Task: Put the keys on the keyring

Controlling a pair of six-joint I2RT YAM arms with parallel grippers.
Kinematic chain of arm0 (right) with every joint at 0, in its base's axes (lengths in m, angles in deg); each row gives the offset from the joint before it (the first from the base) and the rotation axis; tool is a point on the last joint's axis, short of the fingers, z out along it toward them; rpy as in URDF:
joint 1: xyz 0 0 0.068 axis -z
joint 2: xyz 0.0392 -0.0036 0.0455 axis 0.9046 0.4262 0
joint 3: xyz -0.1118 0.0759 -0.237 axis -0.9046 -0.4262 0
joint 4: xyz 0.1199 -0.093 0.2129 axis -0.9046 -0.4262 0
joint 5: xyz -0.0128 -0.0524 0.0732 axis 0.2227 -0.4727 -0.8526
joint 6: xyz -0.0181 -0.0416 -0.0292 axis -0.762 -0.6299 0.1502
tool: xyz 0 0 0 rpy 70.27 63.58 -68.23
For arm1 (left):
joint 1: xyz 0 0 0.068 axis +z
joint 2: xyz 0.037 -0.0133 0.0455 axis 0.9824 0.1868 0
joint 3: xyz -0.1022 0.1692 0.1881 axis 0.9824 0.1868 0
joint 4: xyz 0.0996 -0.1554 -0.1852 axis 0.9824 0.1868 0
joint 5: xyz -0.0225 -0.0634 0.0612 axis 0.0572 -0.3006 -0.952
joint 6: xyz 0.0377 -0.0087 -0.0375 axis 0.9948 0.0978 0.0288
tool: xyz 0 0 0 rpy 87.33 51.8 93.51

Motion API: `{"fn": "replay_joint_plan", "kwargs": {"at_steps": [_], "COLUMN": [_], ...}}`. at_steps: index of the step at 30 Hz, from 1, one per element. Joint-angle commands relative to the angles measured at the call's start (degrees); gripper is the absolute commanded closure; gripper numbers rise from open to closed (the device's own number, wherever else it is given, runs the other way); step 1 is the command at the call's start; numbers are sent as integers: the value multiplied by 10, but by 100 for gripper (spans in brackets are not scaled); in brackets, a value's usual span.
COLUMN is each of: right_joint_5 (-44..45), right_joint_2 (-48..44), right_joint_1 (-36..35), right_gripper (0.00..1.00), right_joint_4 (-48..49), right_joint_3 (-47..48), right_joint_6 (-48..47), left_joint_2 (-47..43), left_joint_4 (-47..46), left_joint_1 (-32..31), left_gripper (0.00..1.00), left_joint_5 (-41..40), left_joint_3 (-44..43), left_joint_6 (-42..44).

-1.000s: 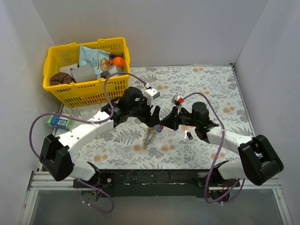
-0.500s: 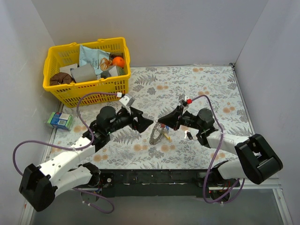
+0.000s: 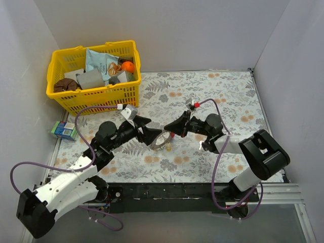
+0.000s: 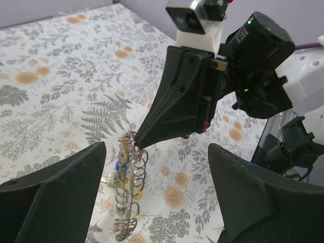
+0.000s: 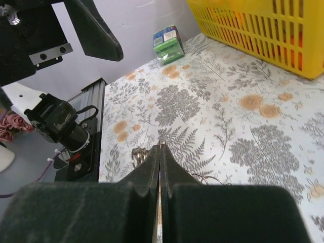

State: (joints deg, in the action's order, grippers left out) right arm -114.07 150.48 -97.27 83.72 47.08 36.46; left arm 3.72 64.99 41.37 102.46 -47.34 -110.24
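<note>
A: Keyring (image 3: 160, 140) position?
B: Mid-table, hanging in the air above the floral mat (image 3: 223, 96) from the right gripper's tip. Small keys (image 4: 126, 178) with blue and yellow heads hang among its silver pieces.
A: Right gripper (image 3: 168, 128)?
B: Fingers pressed together, no gap. The tip pinches the keyring's top edge, coming in from the right.
A: Left gripper (image 3: 153, 129)?
B: Jaws spread wide, holding nothing. It sits just left of the keyring; the wrist view shows one finger either side of it, neither touching.
A: Other items?
B: Yellow basket (image 3: 91, 98) at far left, full of objects, well apart from both grippers.
</note>
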Motion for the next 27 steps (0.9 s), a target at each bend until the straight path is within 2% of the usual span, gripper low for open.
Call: {"fn": "replay_joint_plan", "kwargs": {"at_steps": [1, 5, 6, 9, 19, 27], "right_joint_5": [-6, 1, 5, 13, 50, 44], "right_joint_2": [32, 75, 85, 117, 78, 76], "right_joint_1": [-34, -57, -58, -58, -53, -32], "right_gripper": [99, 99, 99, 99, 99, 99], "right_joint_4": [62, 109, 156, 215, 226, 243], "right_joint_3": [80, 76, 67, 32, -94, -103], "right_joint_6": [2, 30, 44, 74, 55, 62], "left_joint_2": [-44, -43, -37, -14, 53, 90], "left_joint_4": [31, 22, 15, -23, -68, -56], "left_joint_1": [2, 2, 2, 2, 3, 2], "left_gripper": [18, 20, 20, 22, 27, 34], "left_joint_5": [-45, -46, -43, -36, -13, 47], "left_joint_3": [-18, 1, 7, 31, 61, 71], "left_joint_6": [30, 20, 19, 4, 10, 68]}}
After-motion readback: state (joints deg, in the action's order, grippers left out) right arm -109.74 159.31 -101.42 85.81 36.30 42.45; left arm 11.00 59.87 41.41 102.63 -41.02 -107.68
